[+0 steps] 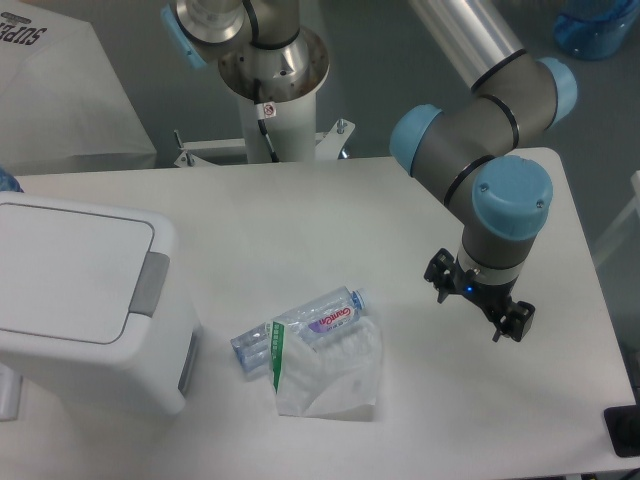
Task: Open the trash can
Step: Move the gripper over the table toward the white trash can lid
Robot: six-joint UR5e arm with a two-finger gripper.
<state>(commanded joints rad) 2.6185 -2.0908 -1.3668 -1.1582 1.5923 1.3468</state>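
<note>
At table's near-left corner:
trash can: lid shut, grey tab on right rim
gripper: right side, jaws apart, empty
offset: can well left of gripper, bottle and flat bag between
approach: leftward to tab

The trash can looks like smooth matt white plastic, the bag clear crinkled plastic, the desk matt white.

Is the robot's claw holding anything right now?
No, nothing. The gripper hangs open and empty above the table, far to the side of the trash can, whose lid is shut. The bottle and flat bag lie untouched between them.
</note>
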